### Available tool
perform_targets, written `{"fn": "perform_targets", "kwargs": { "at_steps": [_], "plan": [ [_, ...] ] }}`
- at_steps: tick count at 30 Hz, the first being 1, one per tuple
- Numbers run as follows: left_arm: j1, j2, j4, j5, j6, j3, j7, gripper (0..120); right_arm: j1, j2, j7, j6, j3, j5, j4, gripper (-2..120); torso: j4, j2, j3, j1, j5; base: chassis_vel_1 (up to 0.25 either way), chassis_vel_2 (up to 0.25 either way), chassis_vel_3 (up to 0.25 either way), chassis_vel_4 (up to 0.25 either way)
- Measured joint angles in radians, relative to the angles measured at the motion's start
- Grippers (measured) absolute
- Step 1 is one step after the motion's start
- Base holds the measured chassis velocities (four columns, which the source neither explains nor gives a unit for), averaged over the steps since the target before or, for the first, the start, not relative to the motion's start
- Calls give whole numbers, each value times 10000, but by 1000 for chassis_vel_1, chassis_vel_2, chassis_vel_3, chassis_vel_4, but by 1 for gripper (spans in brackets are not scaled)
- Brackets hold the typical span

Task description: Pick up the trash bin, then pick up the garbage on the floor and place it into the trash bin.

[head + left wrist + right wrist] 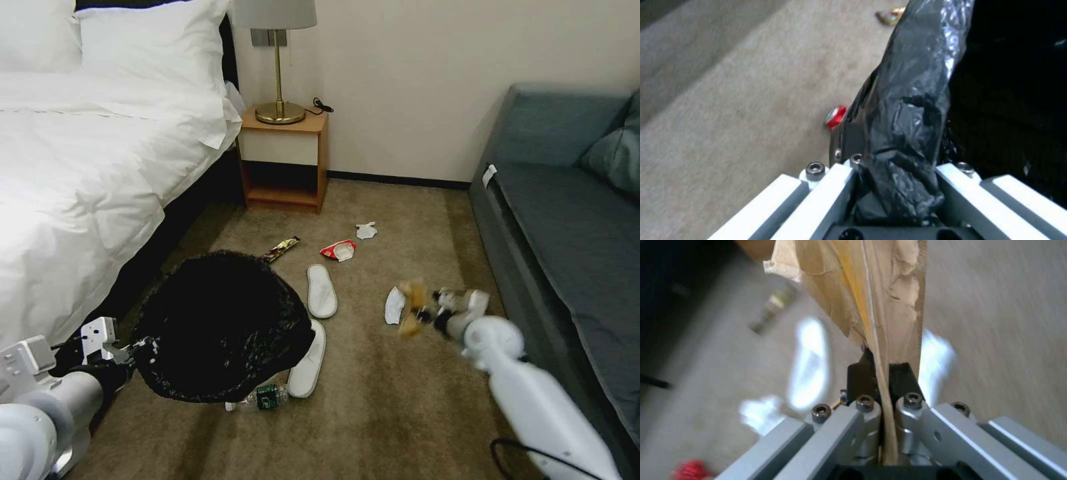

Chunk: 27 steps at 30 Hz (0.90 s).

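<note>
The round trash bin (223, 327) lined with a crinkly shiny black plastic bag is held up off the brown carpet (387, 413) at about 7 o'clock in the head view. Its rim is pinched by the left gripper (896, 186), whose fingers are closed tight on the black bag. At about 4 o'clock, the right gripper (882, 373) is seen with its fingers pressed together on a torn tan paper bag (867, 286), which is lifted above the floor. A flat white slipper (322, 291) is laid just past the bin at 2 o'clock from it, and a second white slipper (308, 363) is partly tucked under the bin's edge. A clear bottle with a green label (263, 398) is lying below the bin, near 6 o'clock. A gold-brown snack packet (281, 249) is found close to the bin's far rim. A red and white wrapper (339, 250) and a crumpled white tissue (366, 231) are spread farther off, toward the wooden bedside table (285, 160). Another white scrap (395, 305) is lying just beside the held paper bag.
</note>
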Motion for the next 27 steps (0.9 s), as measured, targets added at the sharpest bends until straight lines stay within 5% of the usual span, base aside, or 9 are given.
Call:
{"fn": "perform_targets", "kwargs": {
  "at_steps": [6, 9, 27],
  "plan": [
    [67, 325, 161, 160, 0, 620, -215, 0, 674, -761, -771, 13, 209, 996, 1832, 0, 4, 0, 0, -1, 1, 0, 0, 0, 0],
    [-219, 859, 174, -74, 0, 1224, -646, 0, 1003, -1080, -1378, 160, -135, 1333, 2876, 0, 1, 0, 0, -1, 0, 0, 0, 0, 0],
    [-497, 1505, 308, -593, -1, 1729, -1128, 0, 1763, -948, -1491, 207, -1936, 1627, 4217, 0, 3, 0, 0, 0, 0, 0, 0, 0, 0]
  ]
}}
